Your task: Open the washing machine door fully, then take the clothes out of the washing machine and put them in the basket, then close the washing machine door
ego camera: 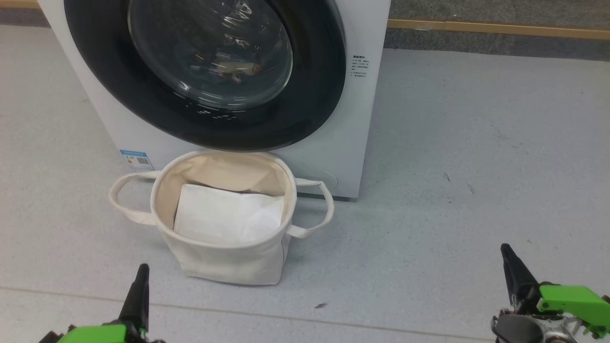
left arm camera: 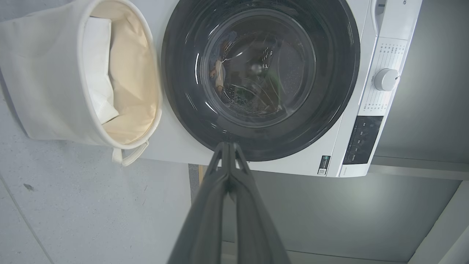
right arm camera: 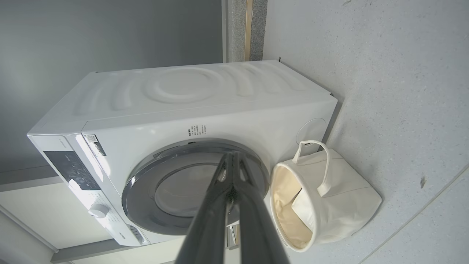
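The white washing machine [ego camera: 362, 119] [left arm camera: 366, 121] [right arm camera: 190, 91] stands ahead with its round black-rimmed door [ego camera: 314, 95] [left arm camera: 337, 73] [right arm camera: 146, 176] closed against its front. Through the glass bowl I make out dim shapes of clothes [ego camera: 236, 71] [left arm camera: 220, 75] in the drum. The cream canvas basket [ego camera: 228, 262] [left arm camera: 40, 84] [right arm camera: 348, 198] sits on the floor just before the door. My left gripper [ego camera: 142, 267] [left arm camera: 229, 145] is shut and holds nothing, low at the near left. Low at the near right, my right gripper [ego camera: 505, 247] [right arm camera: 232, 154] is likewise shut and bare.
A flat white folded pad [ego camera: 224, 214] [left arm camera: 97, 66] [right arm camera: 304, 209] lies inside the basket. Grey floor [ego camera: 476, 166] stretches to the right of the machine. A control dial [left arm camera: 385, 79] [right arm camera: 98, 210] and dark panel [left arm camera: 362, 139] sit on the machine's upper front. A wall with a wooden strip [ego camera: 500, 28] runs behind.
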You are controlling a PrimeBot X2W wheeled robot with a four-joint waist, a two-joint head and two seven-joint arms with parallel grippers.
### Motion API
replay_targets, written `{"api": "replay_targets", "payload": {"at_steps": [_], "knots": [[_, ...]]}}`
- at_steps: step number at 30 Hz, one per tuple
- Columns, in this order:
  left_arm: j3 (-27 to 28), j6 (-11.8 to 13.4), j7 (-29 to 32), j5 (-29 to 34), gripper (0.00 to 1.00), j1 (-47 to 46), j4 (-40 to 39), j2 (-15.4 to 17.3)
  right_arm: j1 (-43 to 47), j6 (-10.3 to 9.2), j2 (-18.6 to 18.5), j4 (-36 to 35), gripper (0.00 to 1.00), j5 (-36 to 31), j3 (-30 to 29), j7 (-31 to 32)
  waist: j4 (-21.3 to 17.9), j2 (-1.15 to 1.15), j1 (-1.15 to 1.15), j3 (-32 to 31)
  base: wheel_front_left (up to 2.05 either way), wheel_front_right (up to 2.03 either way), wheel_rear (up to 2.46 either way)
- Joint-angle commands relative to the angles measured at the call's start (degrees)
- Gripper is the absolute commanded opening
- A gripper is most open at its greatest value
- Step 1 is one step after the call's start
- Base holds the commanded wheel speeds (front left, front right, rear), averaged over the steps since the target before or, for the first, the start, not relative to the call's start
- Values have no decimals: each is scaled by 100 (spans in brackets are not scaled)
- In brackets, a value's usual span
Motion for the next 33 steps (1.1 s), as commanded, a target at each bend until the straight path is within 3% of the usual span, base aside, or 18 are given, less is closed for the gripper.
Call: {"api": "replay_targets", "payload": {"at_steps": [1,26,27,33], "knots": [[192,9,43,16,0,-257,-211,28,-84,1,-32,-216,0,34,111,41,0,0,0,0,0,0,0],[192,9,43,16,0,-257,-211,28,-84,1,-32,-216,0,34,111,41,0,0,0,0,0,0,0],[0,0,-1,0,100,0,7,0,-1,0,1,7,100,0,2,-1,0,0,0,0,0,0,0],[-7,0,-25,7,100,252,515,-23,200,1,43,530,100,3,35,-31,4,0,0,10,0,0,0]]}}
